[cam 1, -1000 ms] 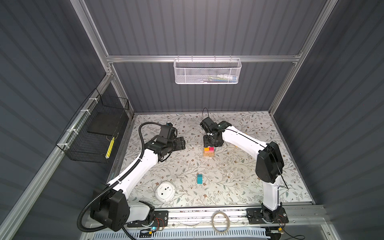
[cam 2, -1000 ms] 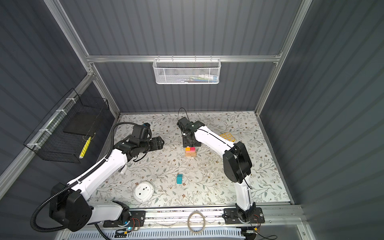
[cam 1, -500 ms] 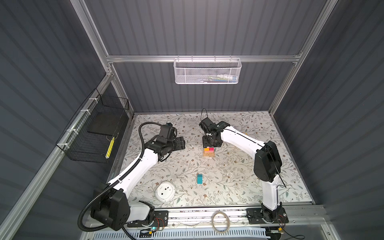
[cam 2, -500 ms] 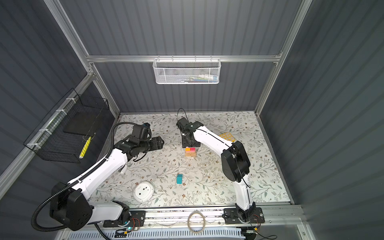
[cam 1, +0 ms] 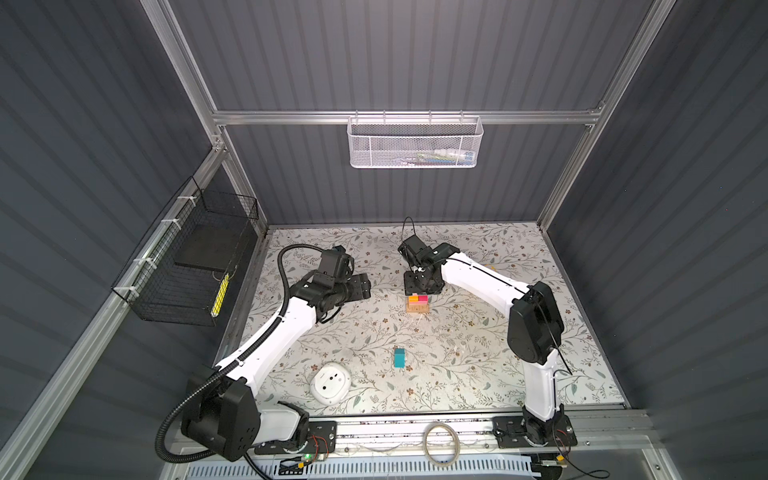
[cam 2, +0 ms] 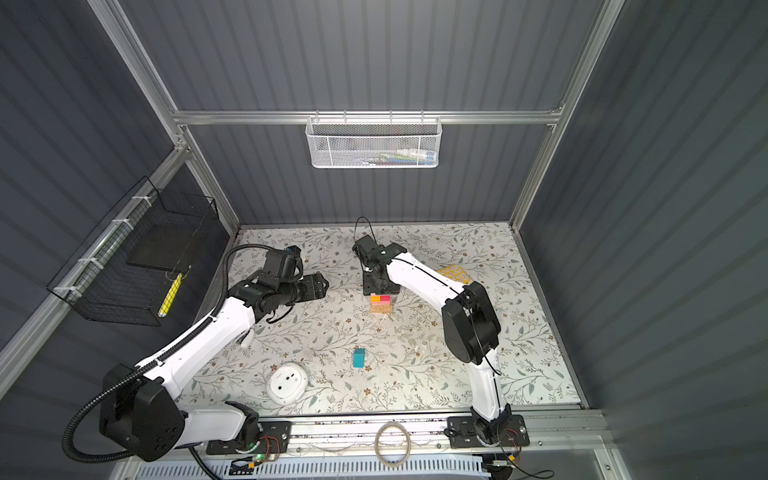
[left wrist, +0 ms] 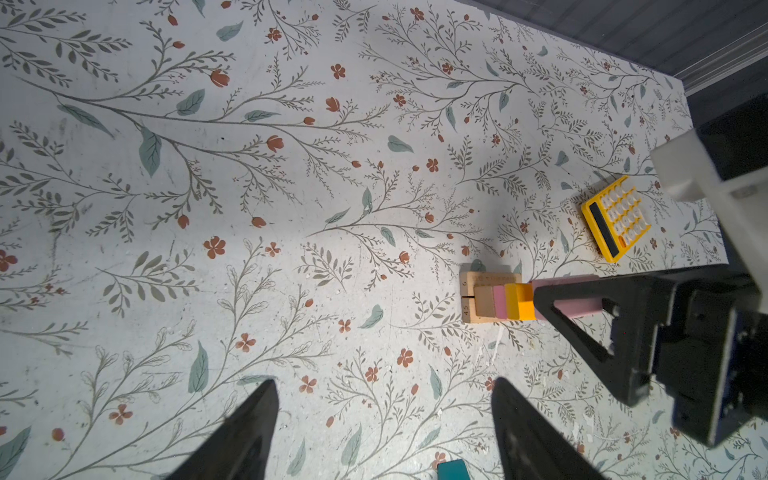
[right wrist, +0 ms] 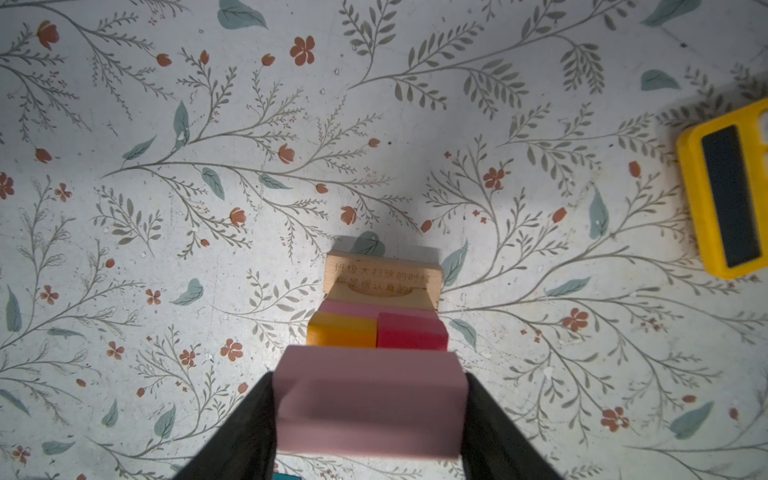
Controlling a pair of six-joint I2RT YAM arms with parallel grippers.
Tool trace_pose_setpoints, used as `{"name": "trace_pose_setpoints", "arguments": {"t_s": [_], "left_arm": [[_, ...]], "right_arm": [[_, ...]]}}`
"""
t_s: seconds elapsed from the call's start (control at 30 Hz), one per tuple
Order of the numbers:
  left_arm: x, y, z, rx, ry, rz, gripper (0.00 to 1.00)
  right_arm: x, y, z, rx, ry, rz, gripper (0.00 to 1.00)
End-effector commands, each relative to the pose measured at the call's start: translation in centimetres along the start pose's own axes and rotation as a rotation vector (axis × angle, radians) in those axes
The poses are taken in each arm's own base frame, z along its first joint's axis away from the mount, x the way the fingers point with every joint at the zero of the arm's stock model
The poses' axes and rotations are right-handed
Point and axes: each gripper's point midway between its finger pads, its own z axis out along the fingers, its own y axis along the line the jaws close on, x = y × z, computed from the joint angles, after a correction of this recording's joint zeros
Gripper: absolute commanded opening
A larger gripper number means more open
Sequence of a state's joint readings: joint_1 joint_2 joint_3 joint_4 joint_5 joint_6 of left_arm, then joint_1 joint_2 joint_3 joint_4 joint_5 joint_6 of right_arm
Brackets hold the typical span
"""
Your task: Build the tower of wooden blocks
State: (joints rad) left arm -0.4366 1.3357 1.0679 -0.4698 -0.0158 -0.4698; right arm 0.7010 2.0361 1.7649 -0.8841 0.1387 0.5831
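**Grippers**
- Right gripper (right wrist: 368,376): jaws closed on the two short ends of a pink slab (right wrist: 370,403), held level above the tower (cam 1: 417,305).
- Left gripper (left wrist: 384,382): jaws spread wide with nothing between them. It hovers over the bare table (cam 1: 353,332), on the left-edge side of the tower.

**Location**
- The tower stands about mid-table, slightly nearer the far edge.

**View differences**
- In both top views the right gripper hides the held slab. Only the tower's coloured top and one tan side show.
- The right wrist view shows the layers:
  - tan bars (right wrist: 380,278) at the base, one face engraved with writing;
  - a lower pink slab (right wrist: 374,308) on top of them;
  - an orange cube (right wrist: 343,330) and a red cube (right wrist: 411,332) side by side, touching.
- The left wrist view shows the tower side-on. The held slab appears just beyond the orange cube, seen through the right gripper's triangular finger. Whether the slab touches the cube cannot be told.
- The yellow calculator (cam 2: 455,274) shows clearly in a top view, on the right-edge side of the tower, and in both wrist views.

**Other items**
- The teal block (cam 1: 400,357) lies between the tower and the near edge, well apart from the tower.
- The white round device (cam 1: 331,382) sits near the near edge, on the left-edge side of the teal block.
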Motion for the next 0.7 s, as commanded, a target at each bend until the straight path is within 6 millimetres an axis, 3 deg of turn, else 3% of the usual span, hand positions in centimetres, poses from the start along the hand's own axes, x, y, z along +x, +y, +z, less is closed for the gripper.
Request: {"name": "trace_pose_setpoints", "arguments": {"t_s": [0.0,0.67], "left_arm": [[0.34,0.26,0.47,0.002,0.017,0.015,0.81],[0.39,0.27,0.65,0.006,0.024,0.012,0.80]], "right_arm": [[0.63,-0.57,1.04,0.027,0.025,0.009,0.49],[1.08,-0.68,1.93,0.038,0.045,0.010,0.53]]}}
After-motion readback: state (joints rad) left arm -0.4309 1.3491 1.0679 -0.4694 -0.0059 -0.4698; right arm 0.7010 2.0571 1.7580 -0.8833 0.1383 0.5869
